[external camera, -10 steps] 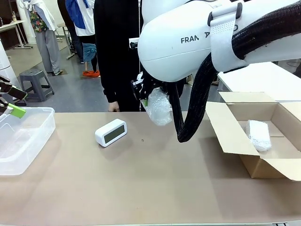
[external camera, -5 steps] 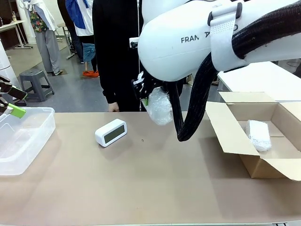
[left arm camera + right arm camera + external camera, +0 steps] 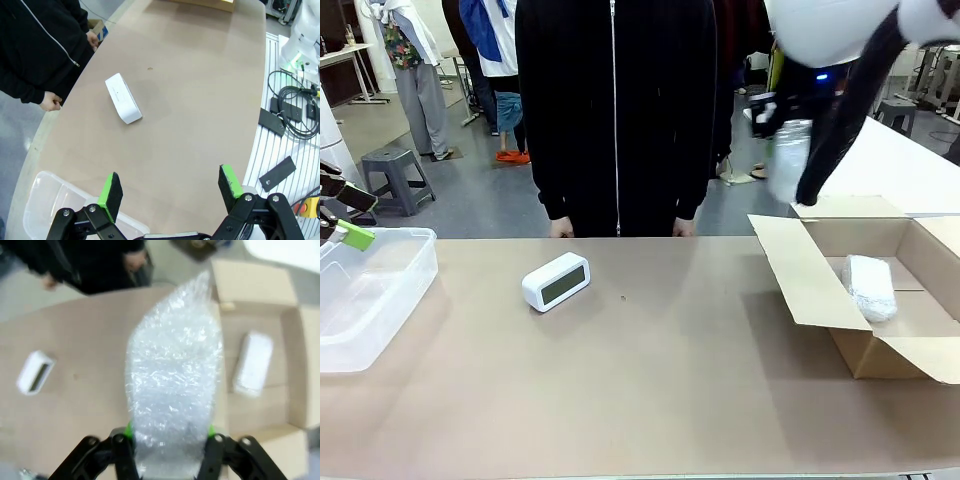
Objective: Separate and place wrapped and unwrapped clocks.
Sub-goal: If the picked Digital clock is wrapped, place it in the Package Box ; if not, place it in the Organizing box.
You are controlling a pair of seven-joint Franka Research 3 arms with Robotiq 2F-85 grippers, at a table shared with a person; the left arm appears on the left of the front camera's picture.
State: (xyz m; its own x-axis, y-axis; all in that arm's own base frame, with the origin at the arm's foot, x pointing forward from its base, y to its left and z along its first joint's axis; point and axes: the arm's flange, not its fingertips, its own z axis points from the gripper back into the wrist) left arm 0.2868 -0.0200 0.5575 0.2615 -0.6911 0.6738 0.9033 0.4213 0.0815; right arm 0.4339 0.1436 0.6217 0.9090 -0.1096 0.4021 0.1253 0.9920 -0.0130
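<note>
A: So, what does the right tool (image 3: 170,434) have?
B: It is clamped on a bubble-wrapped clock (image 3: 175,370), its green pads pressed against the bundle's lower end. In the front view that bundle hangs blurred in the air, over the left edge of the open cardboard box (image 3: 798,285).
A: And the other wrapped clock (image 3: 870,286)?
B: It lies inside the box, on its floor, close to the left wall.
A: Where is the bare clock (image 3: 556,281)?
B: On the bench (image 3: 650,400), left of the middle, with its dark screen turned toward the robot's side. It is well apart from both the box and the clear plastic tub (image 3: 395,290) at the bench's left end.
A: What about the left tool (image 3: 170,187)?
B: Its fingers stand wide apart and empty, hovering over a corner of the tub.
A: Is anyone at the far side?
B: A person (image 3: 615,100) in a dark zipped jacket stands there, both hands hanging just behind the bench edge.
</note>
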